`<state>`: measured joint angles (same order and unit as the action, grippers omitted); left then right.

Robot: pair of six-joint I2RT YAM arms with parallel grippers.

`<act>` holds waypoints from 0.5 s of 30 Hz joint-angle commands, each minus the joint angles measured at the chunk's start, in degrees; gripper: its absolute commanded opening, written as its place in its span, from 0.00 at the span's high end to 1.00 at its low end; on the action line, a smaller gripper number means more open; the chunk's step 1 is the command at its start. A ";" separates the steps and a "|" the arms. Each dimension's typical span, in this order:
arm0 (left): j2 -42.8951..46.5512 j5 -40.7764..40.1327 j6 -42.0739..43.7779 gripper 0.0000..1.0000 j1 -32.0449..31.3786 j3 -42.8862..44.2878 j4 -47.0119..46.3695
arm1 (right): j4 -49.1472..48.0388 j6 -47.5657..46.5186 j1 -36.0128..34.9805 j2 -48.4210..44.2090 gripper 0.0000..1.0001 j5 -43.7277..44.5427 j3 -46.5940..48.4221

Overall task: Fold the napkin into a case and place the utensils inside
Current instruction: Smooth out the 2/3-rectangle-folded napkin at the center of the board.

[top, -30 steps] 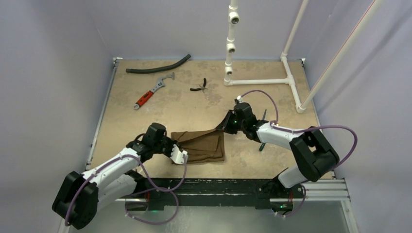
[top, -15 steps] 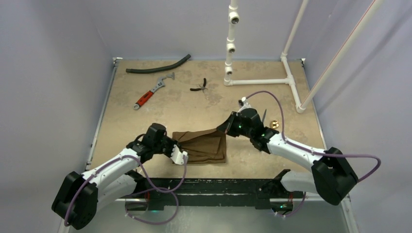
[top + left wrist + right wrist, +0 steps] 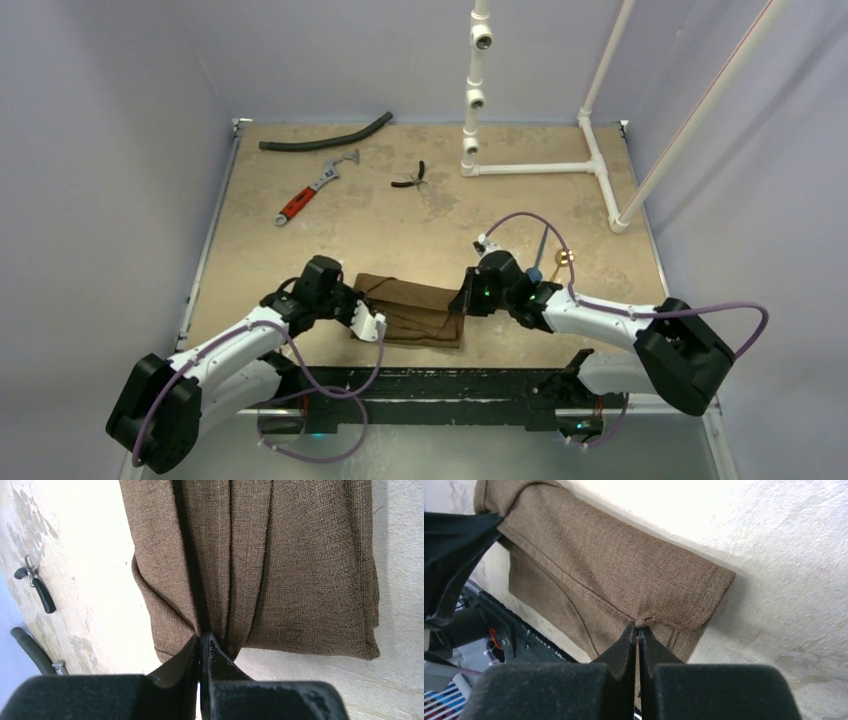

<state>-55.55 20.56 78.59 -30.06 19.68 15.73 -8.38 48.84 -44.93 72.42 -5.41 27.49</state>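
Brown napkin [image 3: 412,310] lies folded in layers on surface [image 3: 330,235], near front edge, between both arms. At its left edge, left fingers [image 3: 206,649] clamped on cloth, pleats bunching at pinch. At hemmed right corner, right fingers [image 3: 643,639] pinched together on cloth. Far side, well apart: wrench [image 3: 312,190], pliers [image 3: 410,178], hose [image 3: 325,135].

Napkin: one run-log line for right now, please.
napkin: partly folded | left gripper: shut on napkin | right gripper: shut on napkin | step: fold
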 commanded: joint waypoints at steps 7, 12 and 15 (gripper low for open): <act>0.72 0.84 -1.08 1.00 -0.38 -1.64 0.06 | 4.33 -2.89 -7.64 -3.05 1.00 3.09 4.35; 0.72 0.41 -1.07 1.00 -0.64 -2.10 -0.05 | 4.70 -4.05 -11.59 0.07 1.00 2.27 5.38; 0.63 0.32 -0.95 1.00 -0.61 -2.35 -0.24 | 4.82 -4.97 -12.09 1.51 1.00 1.54 4.46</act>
<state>-55.37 20.27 78.43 -30.41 18.48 15.57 -5.41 45.93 -56.18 72.51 -4.01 31.42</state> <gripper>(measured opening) 0.009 0.007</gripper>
